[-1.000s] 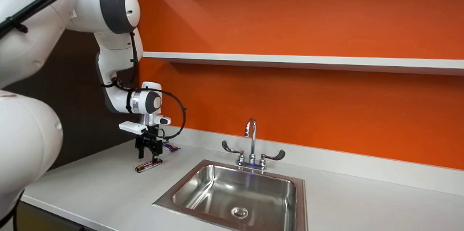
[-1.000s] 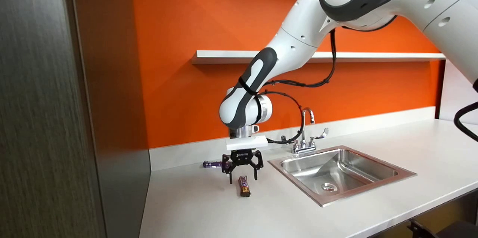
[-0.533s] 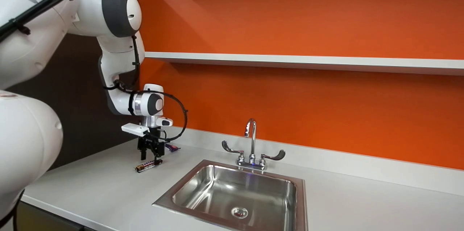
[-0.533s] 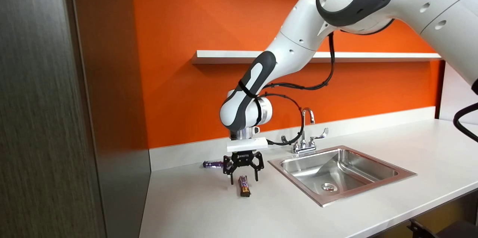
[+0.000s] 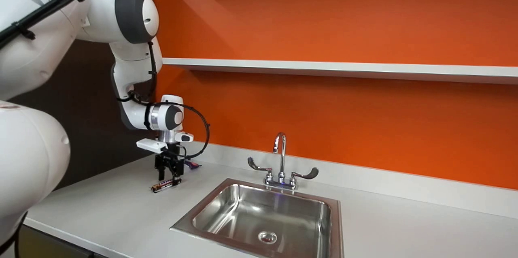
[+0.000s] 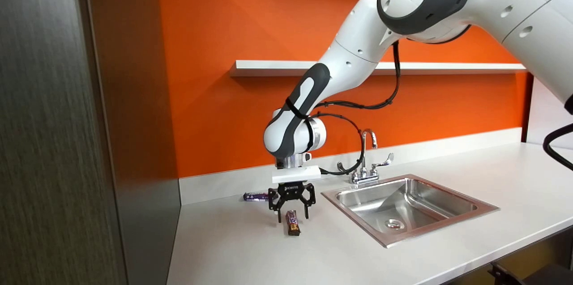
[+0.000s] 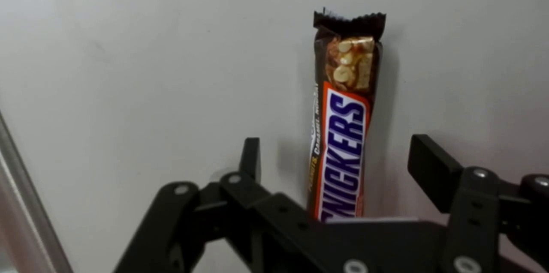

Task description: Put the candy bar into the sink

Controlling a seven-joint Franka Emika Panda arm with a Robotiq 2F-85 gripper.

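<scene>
Gripper (image 7: 336,148), spread apart, straddles candy bar (image 7: 343,123); contact I cannot surely judge. Reaching seems done; grasping and carrying to sink (image 6: 414,213), at three o'clock in an exterior view, remain.

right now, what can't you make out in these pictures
Candy bar, lower end: wrist view, hidden behind the end effector.
Sink, near corner: in an exterior view, cut off by the picture's bottom edge.
Purple-wrapped item: in an exterior view, partly hidden behind the end effector; any lettering on it is too small to read in both exterior views.
</scene>
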